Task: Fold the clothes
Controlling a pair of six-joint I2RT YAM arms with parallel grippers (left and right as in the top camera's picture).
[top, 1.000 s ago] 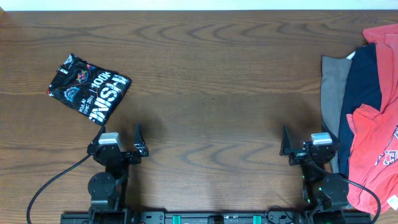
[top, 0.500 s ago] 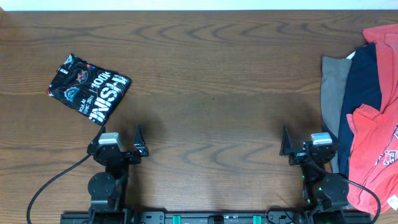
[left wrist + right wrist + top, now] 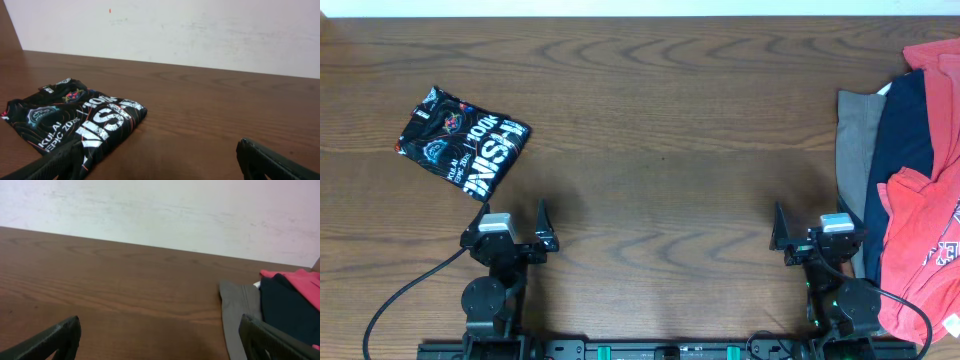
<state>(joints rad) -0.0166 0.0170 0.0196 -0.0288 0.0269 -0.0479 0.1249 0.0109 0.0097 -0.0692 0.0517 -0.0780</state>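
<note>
A folded black T-shirt with white print (image 3: 462,146) lies at the left of the table; it also shows in the left wrist view (image 3: 75,118). A pile of unfolded shirts sits at the right edge: a coral-red one (image 3: 925,235) on top, a navy one (image 3: 905,130) and a grey one (image 3: 855,140) under it. The right wrist view shows the grey shirt (image 3: 237,312), the navy shirt (image 3: 287,307) and a bit of the red shirt (image 3: 300,282). My left gripper (image 3: 512,228) is open and empty near the front edge, below the black shirt. My right gripper (image 3: 817,232) is open and empty, just left of the pile.
The brown wooden table (image 3: 660,130) spans the view. A white wall (image 3: 175,25) stands behind its far edge. Black cables (image 3: 400,295) curve from the grippers outward and back to the front edge.
</note>
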